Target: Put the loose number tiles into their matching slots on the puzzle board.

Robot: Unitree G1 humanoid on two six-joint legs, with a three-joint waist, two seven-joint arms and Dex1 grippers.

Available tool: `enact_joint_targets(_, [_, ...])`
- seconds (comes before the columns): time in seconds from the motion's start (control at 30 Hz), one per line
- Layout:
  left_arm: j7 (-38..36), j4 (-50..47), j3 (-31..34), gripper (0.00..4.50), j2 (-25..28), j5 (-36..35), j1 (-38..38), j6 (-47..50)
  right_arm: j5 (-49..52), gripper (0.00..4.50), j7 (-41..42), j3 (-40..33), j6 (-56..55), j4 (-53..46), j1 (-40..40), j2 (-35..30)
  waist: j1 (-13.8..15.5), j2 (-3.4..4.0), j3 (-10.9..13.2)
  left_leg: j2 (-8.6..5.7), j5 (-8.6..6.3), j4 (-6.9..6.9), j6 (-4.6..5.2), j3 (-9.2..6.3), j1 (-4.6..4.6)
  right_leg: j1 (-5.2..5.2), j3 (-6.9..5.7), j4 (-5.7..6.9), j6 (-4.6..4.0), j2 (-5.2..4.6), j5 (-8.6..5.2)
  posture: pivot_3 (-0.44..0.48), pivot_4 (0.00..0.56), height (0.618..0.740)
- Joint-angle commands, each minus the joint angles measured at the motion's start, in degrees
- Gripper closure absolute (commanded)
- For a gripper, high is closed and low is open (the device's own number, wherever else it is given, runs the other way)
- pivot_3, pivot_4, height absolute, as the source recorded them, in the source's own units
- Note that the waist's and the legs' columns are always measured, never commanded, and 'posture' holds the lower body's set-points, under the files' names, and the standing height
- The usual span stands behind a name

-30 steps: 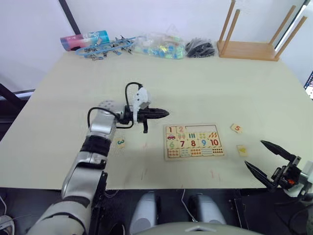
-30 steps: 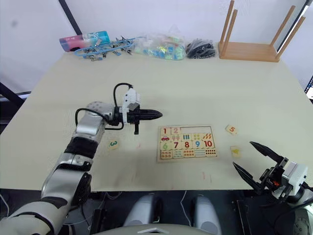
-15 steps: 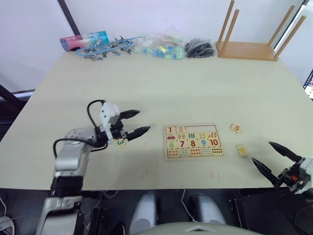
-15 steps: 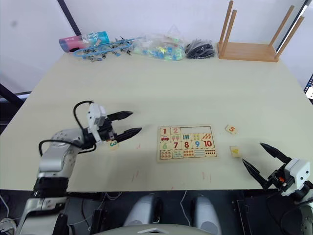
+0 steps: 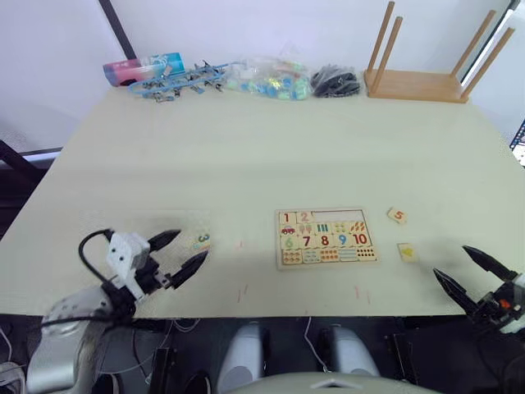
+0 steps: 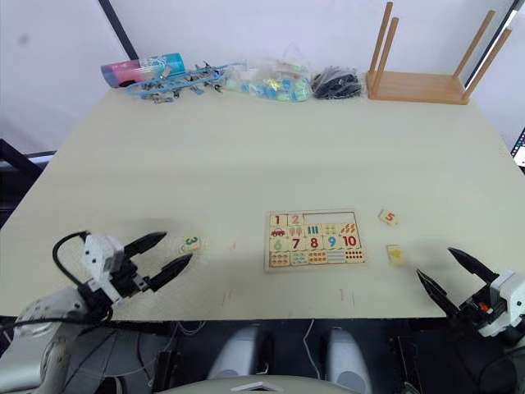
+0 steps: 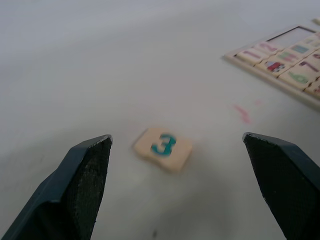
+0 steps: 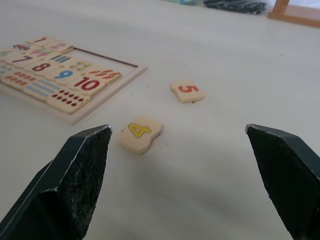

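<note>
The puzzle board [image 5: 280, 254] lies flat near the table's front middle. Tiles 1 and 2 sit in its top row, and the slots [image 5: 336, 217] beside them are empty. A loose number tile with a green 3 [image 5: 201, 242] lies left of the board. My left gripper [image 5: 193, 245] stands open at the front left, its tips just short of this tile [image 7: 163, 148]. Right of the board lie a red 5 tile [image 5: 397, 216] and a yellow 4 tile [image 5: 406, 252]. My right gripper [image 5: 449, 260] is open at the front right edge, facing the 4 tile [image 8: 140, 134] and empty.
A wooden stand with tall dowels [image 5: 418, 82] stands at the back right. Along the back edge lie a blue tube [image 5: 143, 67], blue clips [image 5: 184, 80], a clear bag of small pieces [image 5: 267, 78] and a black bundle [image 5: 335, 80].
My left gripper was shut near the board's upper left corner; it has opened and drawn back to the front left, to the left and front of the 3 tile. The right gripper sank slightly and moved right, away from the 4 tile.
</note>
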Motion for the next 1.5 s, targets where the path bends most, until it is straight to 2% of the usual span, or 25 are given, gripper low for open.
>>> enact_joint_targets(0.03, [2.4, -2.1, 2.4, 0.05, -1.0, -0.7, 1.7, -2.5, 1.3, 0.00, 1.2, -2.3, -0.9, -1.1, 0.7, -0.5, 0.1, -0.01, 0.0, 0.00, 0.00, 0.00, 0.00, 0.00, -0.01, 0.00, -0.01, -0.03, 0.00, 0.00, 0.00, 0.000, 0.150, 0.737])
enact_joint_targets(0.43, [3.3, -1.6, 0.9, 0.05, -2.1, -1.2, 3.5, -4.2, 3.7, 0.00, 6.8, -4.2, -0.8, 1.7, 1.7, -0.9, 0.0, 0.00, 0.0, 0.00, -0.02, -0.01, 0.04, 0.03, -0.04, -0.01, -0.02, -0.15, 0.00, 0.15, 0.00, 0.000, 0.150, 0.737])
enact_joint_targets(0.97, [1.6, 0.1, 0.3, 0.05, 0.1, -0.8, 1.9, -4.3, 3.5, 0.00, 4.1, -3.0, 0.7, -3.9, 3.7, 1.3, 0.0, 0.01, 0.0, 0.03, -0.03, -0.03, 0.03, 0.01, -0.06, -0.02, -0.03, -0.26, 0.00, 0.00, 0.00, 0.000, 0.150, 0.737])
enact_joint_targets(1.17, [-1.2, 2.1, -0.6, 0.05, 2.5, 0.1, 1.1, -5.9, 4.1, 0.00, 4.0, -3.0, 1.8, -5.3, 3.6, 1.2, 0.0, 0.02, 0.0, 0.03, -0.03, -0.05, 0.03, 0.01, -0.06, -0.02, -0.03, -0.30, 0.00, -0.02, 0.00, 0.000, 0.150, 0.737])
enact_joint_targets(1.5, [-13.9, 16.5, -5.3, 0.05, 11.9, 0.9, -12.9, -9.8, 5.6, 0.00, 7.4, -1.8, 3.8, -9.8, 5.5, 0.6, 0.0, 0.07, 0.0, 0.01, -0.03, -0.10, 0.03, -0.01, -0.08, -0.02, -0.09, -0.36, 0.00, 0.04, 0.01, 0.000, 0.150, 0.737])
